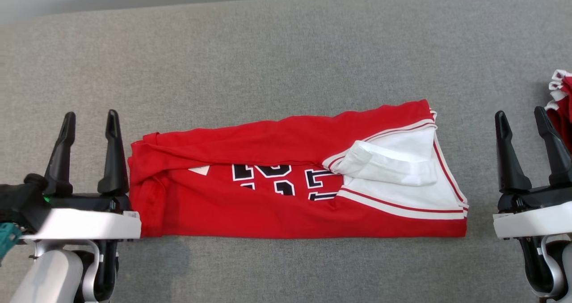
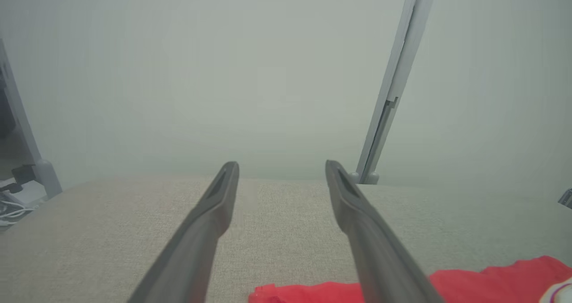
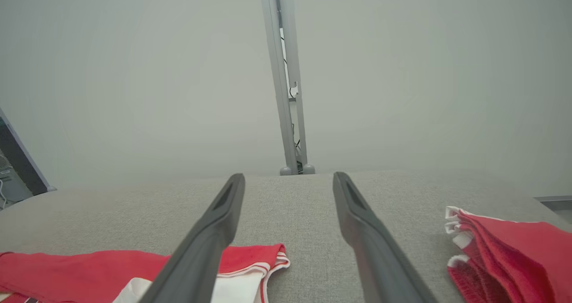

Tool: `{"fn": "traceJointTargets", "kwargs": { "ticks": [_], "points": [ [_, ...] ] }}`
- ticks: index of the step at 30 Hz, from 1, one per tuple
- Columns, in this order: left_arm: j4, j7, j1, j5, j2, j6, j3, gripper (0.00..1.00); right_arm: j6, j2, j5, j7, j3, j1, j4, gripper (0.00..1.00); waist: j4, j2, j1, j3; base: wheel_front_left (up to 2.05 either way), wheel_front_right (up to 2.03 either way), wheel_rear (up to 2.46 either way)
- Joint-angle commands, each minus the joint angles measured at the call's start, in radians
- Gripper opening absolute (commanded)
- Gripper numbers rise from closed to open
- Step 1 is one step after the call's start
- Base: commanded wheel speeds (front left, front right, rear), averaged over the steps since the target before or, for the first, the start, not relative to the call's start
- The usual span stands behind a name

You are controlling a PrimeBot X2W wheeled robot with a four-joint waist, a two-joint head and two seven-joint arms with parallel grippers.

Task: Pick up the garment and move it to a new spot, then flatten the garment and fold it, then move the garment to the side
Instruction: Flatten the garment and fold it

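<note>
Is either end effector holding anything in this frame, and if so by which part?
Nothing is held. The left end effector and right end effector are both open and empty, flanking the folded red garment.

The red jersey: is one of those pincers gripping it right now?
No, the left pincer and right pincer stand open at either end of the red jersey, nothing between their fingers.
</note>
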Motion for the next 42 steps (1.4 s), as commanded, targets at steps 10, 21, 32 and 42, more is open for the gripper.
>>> {"fn": "traceJointTargets", "kwargs": {
  "ticks": [10, 21, 32, 42],
  "points": [
    [0.074, -0.004, 0.09, 0.133, -0.046, -0.084, 0.025, 1.0, 0.0, 0.058, -0.111, -0.023, -0.043, 0.057, 0.093, 1.0, 0.028, 0.0, 0.0, -0.089, 0.0, 0.0, 0.0],
    [0.111, -0.004, 0.079, 0.161, -0.08, -0.12, 0.042, 1.0, 0.0, 0.057, -0.12, -0.002, -0.047, 0.066, 0.107, 1.0, 0.046, 0.0, 0.0, -0.098, 0.0, 0.0, 0.0],
    [0.13, -0.005, 0.039, 0.181, -0.114, -0.145, 0.028, 1.0, 0.0, 0.013, -0.104, 0.048, -0.01, 0.002, 0.228, 1.0, 0.085, 0.0, 0.0, -0.068, 0.0, 0.0, 0.0],
    [0.155, -0.005, -0.009, 0.196, -0.155, -0.184, 0.022, 1.0, 0.0, 0.024, -0.056, 0.068, 0.104, -0.08, 0.483, 1.0, 0.127, 0.0, 0.0, -0.022, 0.0, 0.0, 0.0]
  ]
}}
